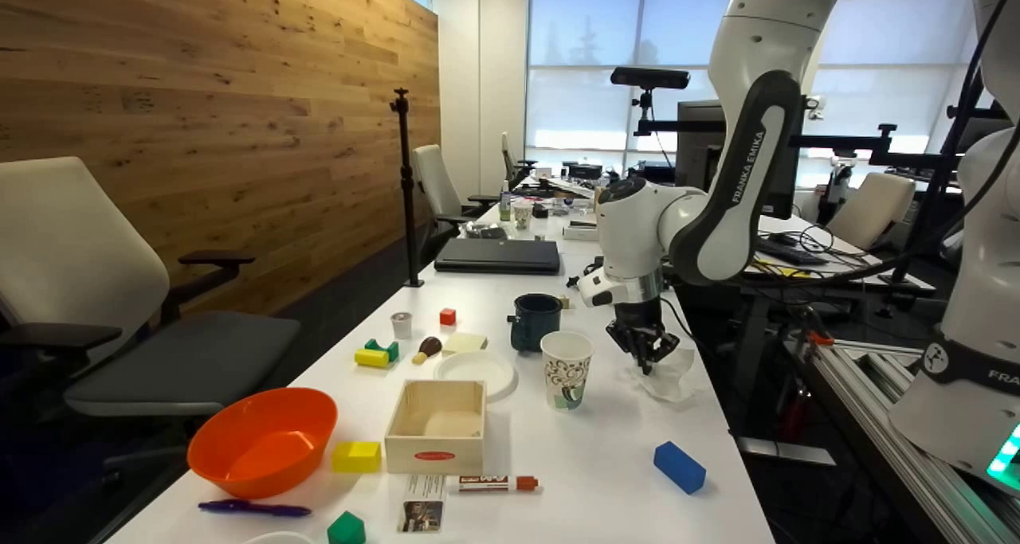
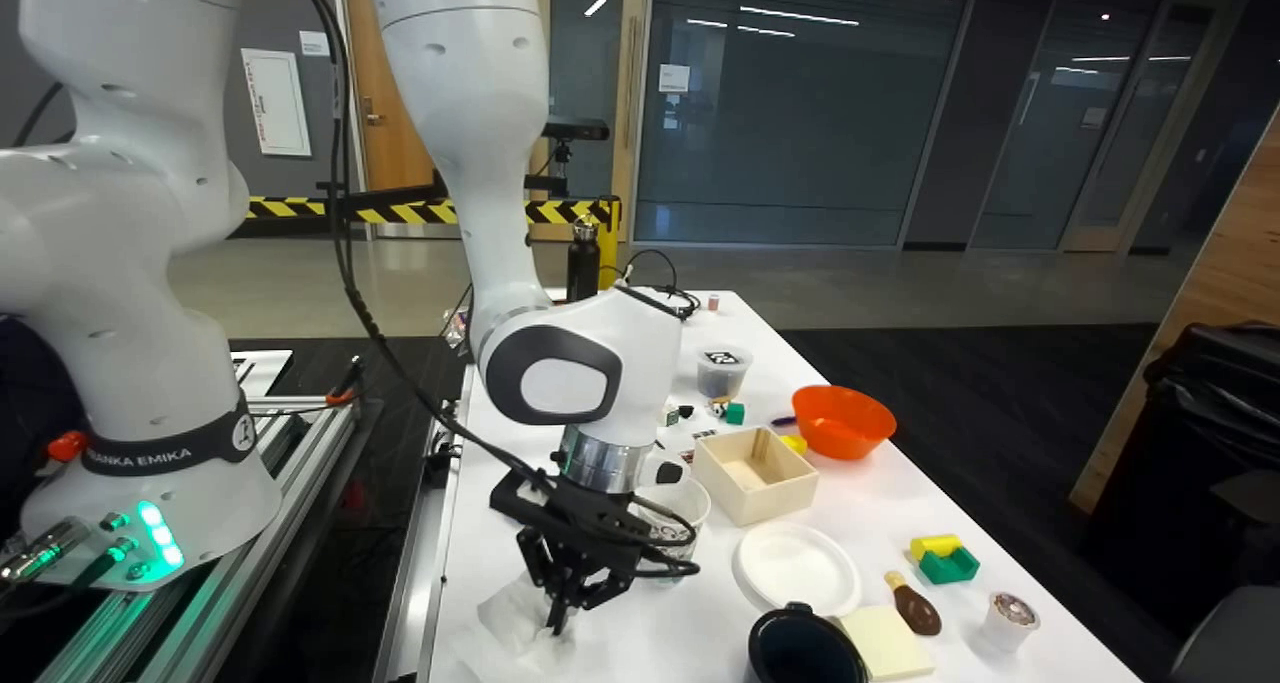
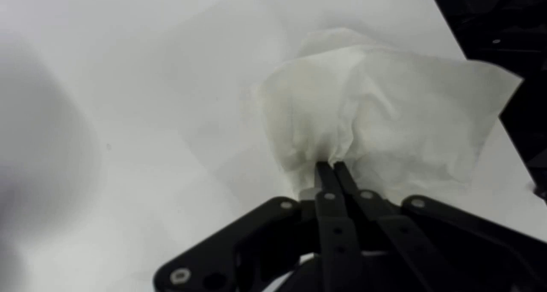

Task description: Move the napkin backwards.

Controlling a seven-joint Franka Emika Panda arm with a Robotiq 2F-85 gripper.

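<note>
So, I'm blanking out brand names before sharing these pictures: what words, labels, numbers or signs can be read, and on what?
"FRANKA EMIKA": arm, in an exterior view.
"FRA", cut by the picture's edge: base band, in an exterior view.
"...ANKA EMIKA", start hidden: base band, in an exterior view.
Too small or blurred: box label, marker, card, tub label, pod lid, wall sign, glass notice.
Wrist view: none.
</note>
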